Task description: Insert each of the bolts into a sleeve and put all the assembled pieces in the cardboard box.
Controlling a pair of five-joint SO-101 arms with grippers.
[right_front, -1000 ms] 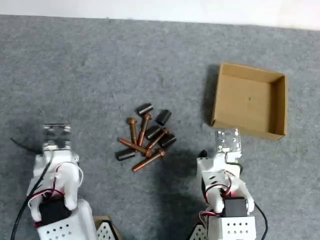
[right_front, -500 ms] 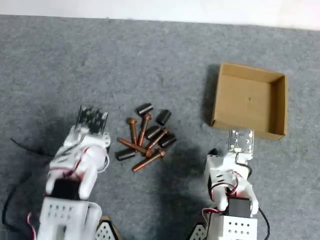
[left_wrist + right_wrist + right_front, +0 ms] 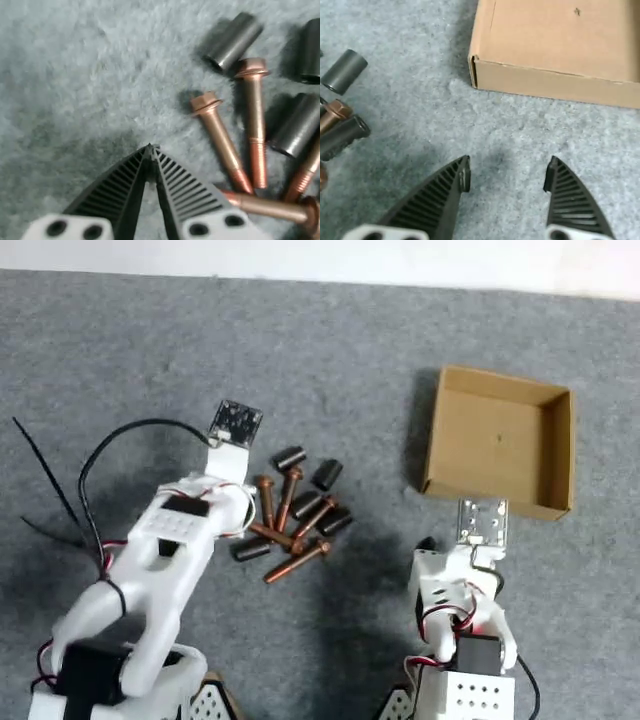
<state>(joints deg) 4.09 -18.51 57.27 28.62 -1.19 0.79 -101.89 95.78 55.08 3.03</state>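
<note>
Several copper bolts [image 3: 288, 512] and short dark sleeves [image 3: 290, 456] lie mixed in a pile at the table's middle. In the left wrist view a bolt [image 3: 220, 142] and a sleeve [image 3: 234, 40] lie just beyond my left gripper [image 3: 150, 148], which is shut and holds nothing. From above, that gripper [image 3: 233, 486] hovers at the pile's left edge. The cardboard box [image 3: 495, 502] stands at the right with nothing in it. My right gripper [image 3: 483, 522] sits just in front of the box, open [image 3: 507, 175] over bare carpet, with the box wall [image 3: 555, 82] ahead.
Grey carpet covers the table. A black cable [image 3: 90, 470] loops off the left arm. In the right wrist view two sleeves [image 3: 344, 71] and a bolt head [image 3: 335, 111] lie off to the side. Free room lies between pile and box.
The left arm has swung forward and right, from the near left up to the pile's left edge. The right arm shifted slightly towards the box, then stayed still.
</note>
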